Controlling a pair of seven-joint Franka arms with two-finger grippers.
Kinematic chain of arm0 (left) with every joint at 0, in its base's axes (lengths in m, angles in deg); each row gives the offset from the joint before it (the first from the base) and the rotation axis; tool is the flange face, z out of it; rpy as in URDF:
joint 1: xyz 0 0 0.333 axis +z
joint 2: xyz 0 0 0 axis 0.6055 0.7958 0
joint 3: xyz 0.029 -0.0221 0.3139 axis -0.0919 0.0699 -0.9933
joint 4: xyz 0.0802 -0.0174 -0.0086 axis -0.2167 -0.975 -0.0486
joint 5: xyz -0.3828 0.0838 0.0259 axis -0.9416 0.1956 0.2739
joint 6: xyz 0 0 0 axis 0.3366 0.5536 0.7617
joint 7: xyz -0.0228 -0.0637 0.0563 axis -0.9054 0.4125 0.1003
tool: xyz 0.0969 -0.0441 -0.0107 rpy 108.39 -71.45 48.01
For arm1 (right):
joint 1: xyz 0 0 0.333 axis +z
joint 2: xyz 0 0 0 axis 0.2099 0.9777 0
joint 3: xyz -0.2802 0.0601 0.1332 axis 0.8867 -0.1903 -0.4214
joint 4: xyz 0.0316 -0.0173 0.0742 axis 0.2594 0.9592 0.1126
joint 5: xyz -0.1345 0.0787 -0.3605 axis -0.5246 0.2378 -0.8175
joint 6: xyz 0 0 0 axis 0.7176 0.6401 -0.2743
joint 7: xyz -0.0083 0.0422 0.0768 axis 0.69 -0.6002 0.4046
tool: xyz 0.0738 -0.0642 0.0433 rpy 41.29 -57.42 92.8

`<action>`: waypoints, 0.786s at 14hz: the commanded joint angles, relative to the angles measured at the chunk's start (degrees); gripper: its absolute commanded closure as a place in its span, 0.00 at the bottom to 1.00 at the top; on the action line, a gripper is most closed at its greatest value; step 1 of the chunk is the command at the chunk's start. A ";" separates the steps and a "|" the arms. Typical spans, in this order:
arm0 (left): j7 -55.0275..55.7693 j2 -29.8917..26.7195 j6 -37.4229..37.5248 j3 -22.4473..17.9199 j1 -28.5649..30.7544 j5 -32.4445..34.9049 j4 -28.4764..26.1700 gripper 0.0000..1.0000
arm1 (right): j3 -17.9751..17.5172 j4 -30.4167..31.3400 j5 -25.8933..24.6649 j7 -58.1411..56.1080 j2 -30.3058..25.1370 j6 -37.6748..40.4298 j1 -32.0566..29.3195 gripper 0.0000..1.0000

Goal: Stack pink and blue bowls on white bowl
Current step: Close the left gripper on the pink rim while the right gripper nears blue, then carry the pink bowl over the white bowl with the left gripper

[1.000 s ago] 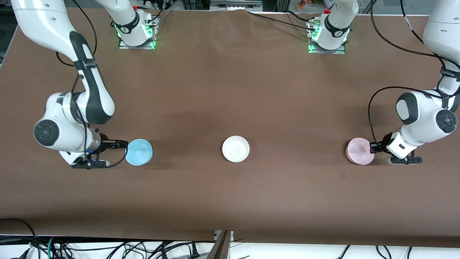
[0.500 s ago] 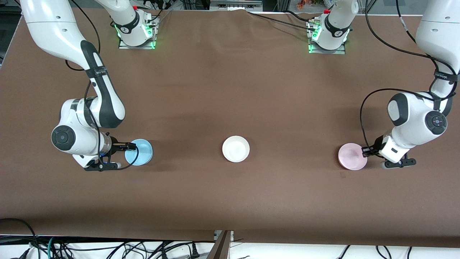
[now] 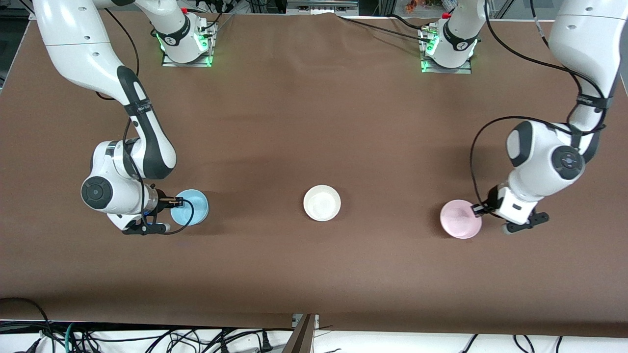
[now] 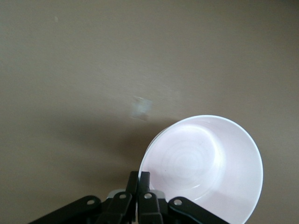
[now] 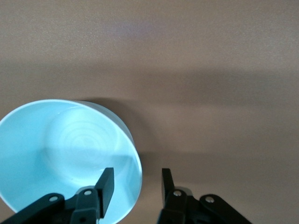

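Front view: left gripper (image 3: 477,210) is clamped on the pink bowl's (image 3: 460,219) rim, well off from the white bowl (image 3: 322,203); right gripper (image 3: 177,201) straddles the blue bowl's (image 3: 192,207) rim, jaws apart, likely to pinch it.

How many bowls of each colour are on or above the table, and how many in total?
pink bowl: 1
blue bowl: 1
white bowl: 1
Total: 3 bowls
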 commanded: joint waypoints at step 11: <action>38.46 -1.92 1.29 3.37 -17.62 0.69 3.28 1.00 | -0.18 -0.81 1.38 -0.36 0.76 0.07 -0.14 0.94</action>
